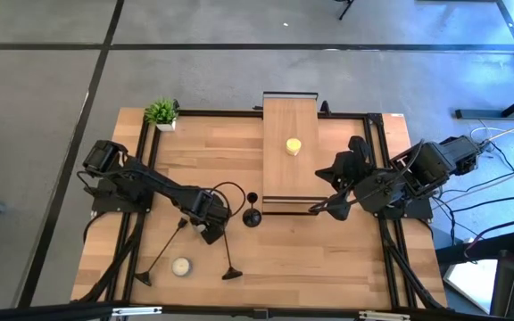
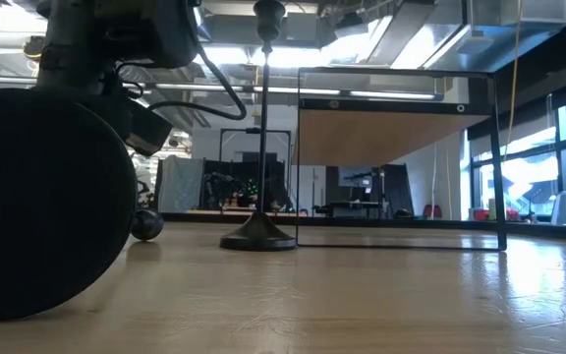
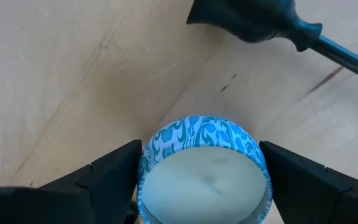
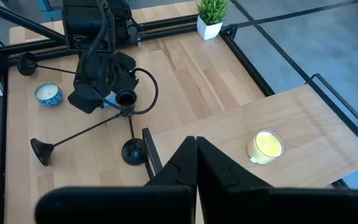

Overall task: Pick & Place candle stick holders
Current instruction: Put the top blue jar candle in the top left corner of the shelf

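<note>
Near the middle of the desk (image 1: 328, 259), the left tool (image 1: 211, 234) hangs with its fingers (image 3: 104, 174) spread wide, gripping a candle tin. Its wrist view shows them on either side of a small white candle in a blue-patterned tin (image 3: 204, 171), which is not one of the task's things.

The candle stick holders are three. One stands upright, a tall holder (image 1: 252, 214), just in front of the raised wooden shelf (image 1: 290, 125) and close beside the left tool. Two tall holders lie flat on the desk: one (image 1: 161, 254) slanting from under the tool towards the near left corner, the other (image 1: 228, 259) pointing towards the near edge, its round base (image 1: 231, 273) outermost.

Across the desk the right tool (image 1: 321, 207) waits at the shelf's near right corner, clenched on nothing (its fingers meet in its own wrist view). A yellow candle (image 1: 293, 145) sits on the shelf.

As I judge it, the step in hand is a pick, and the tool has hold of the wrong thing. It should release the tin, shift onto a thin stem, set the fingers square across it, and close near the base so the holder does not swing when lifted.
</note>
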Available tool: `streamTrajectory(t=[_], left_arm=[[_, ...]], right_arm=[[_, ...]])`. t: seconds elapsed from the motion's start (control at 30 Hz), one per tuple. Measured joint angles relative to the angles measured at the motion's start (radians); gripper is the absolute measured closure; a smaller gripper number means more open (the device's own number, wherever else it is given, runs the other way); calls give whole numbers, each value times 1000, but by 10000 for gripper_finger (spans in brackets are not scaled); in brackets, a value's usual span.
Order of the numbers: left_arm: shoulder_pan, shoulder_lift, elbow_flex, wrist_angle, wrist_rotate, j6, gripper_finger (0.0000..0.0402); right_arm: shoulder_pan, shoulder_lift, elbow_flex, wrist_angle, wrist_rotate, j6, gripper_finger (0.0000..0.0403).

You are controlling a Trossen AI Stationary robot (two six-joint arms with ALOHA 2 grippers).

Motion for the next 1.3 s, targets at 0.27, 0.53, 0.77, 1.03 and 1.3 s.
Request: streamTrajectory(t=[0.27, 0.53, 0.77, 1.03, 1.3], left_arm=[[0, 0, 0, -14, -14, -25, 113], [0, -6, 0, -13, 27, -71, 113], [0, -105, -1, -34, 30, -147, 113], [-1, -352, -1, -55, -123, -313, 113], [-1, -606, 0, 106, -388, -433, 113]], right_arm=[[0, 0, 0, -1, 0, 0, 402], [0, 0, 0, -8, 0, 0, 402], [0, 0, 0, -7, 0, 0, 402], [0, 0, 0, -3, 0, -2, 402], [0, 0, 0, 27, -17, -73, 402]])
